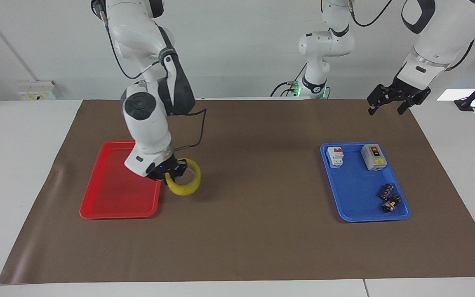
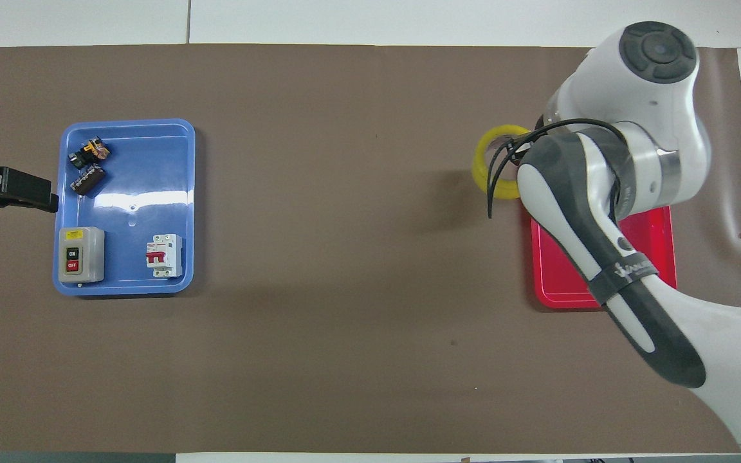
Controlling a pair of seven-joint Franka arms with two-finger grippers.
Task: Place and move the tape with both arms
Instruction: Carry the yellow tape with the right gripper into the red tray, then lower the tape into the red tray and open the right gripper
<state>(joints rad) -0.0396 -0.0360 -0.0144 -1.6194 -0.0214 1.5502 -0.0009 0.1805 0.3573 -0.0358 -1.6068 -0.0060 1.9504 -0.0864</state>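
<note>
Right gripper point(image 1: 170, 172) pinches tape point(image 1: 187, 181) wall, ring hanging tilted. Light, stiff, slick; rim hold suits. Left gripper point(image 1: 390, 104) open, waiting.

A big white right arm point(image 2: 628, 161) comes in from the bottom corner and reaches over the red tray point(image 2: 663, 238), hiding most of it. The yellow tape point(image 2: 487, 168) ring peeks out just beside the arm, over the brown mat point(image 2: 319, 193) by the red tray's edge, and the hand that holds it is hidden under the arm. At the other end, the black left gripper point(image 2: 20, 191) hangs by the edge of the blue tray point(image 2: 145, 173), which holds a grey switch box point(image 2: 80, 254), a white breaker point(image 2: 164, 254) and two small dark parts point(image 2: 87, 166).
</note>
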